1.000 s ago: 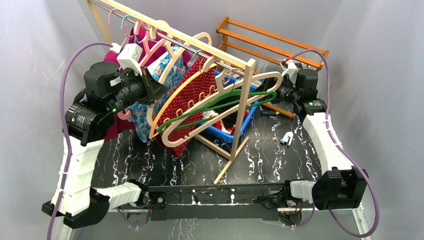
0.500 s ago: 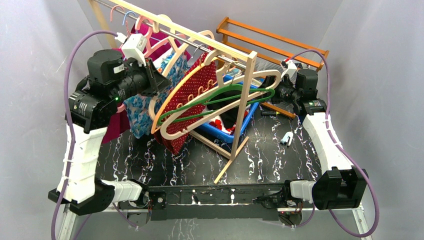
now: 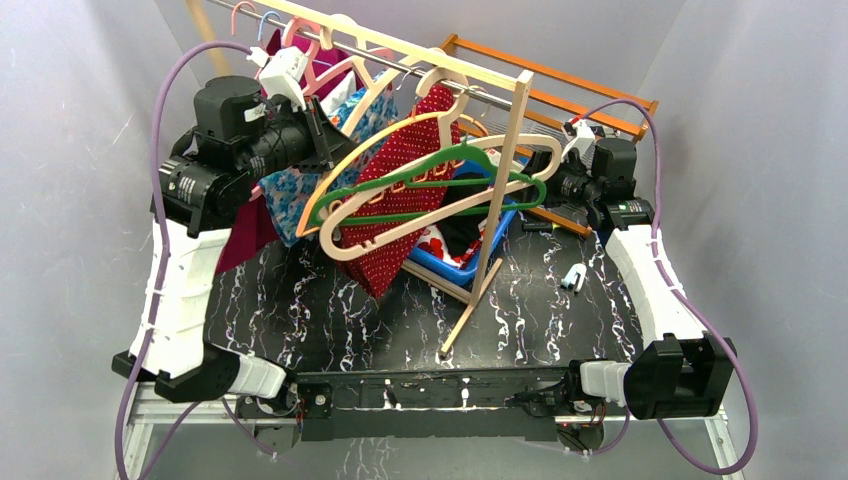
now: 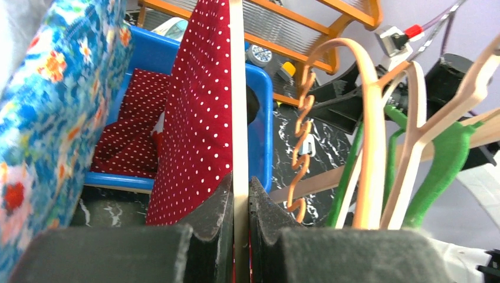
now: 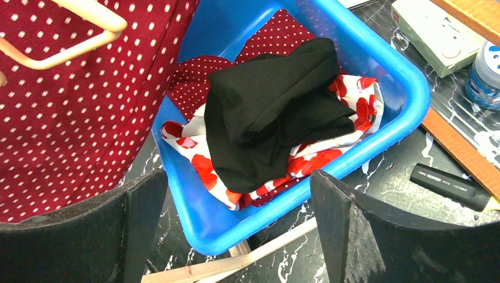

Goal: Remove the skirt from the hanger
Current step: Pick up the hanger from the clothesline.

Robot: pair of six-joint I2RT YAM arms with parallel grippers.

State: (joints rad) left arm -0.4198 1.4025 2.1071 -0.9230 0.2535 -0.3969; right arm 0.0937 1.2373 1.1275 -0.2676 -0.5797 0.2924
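1. Top view: the left hand (image 3: pixel 322 138) is reaching in among the clothes on the rack (image 3: pixel 508 180). The red dotted skirt (image 3: pixel 398 250) is hanging from its hanger (image 3: pixel 438 88), tangled behind a green hanger (image 3: pixel 400 177). A hard pull is likely to drag the neighbouring hangers along, or tip the light rack over on the worktop (image 3: pixel 560 310).
2. Left wrist view: the fingers (image 4: pixel 218 200) are pressing together on a thin pale bar of the hanger, with the skirt just beside it. Since the pinch is on wood and not cloth, the skirt may simply be travelling with the hanger, or the smooth bar may be slipping out.
3. Right wrist view: the right hand (image 5: pixel 237 177) is spread wide, gripping nothing and hovering over the blue bin (image 5: pixel 407 82). With nothing bracing the skirt, it risks sliding off beside the bin.
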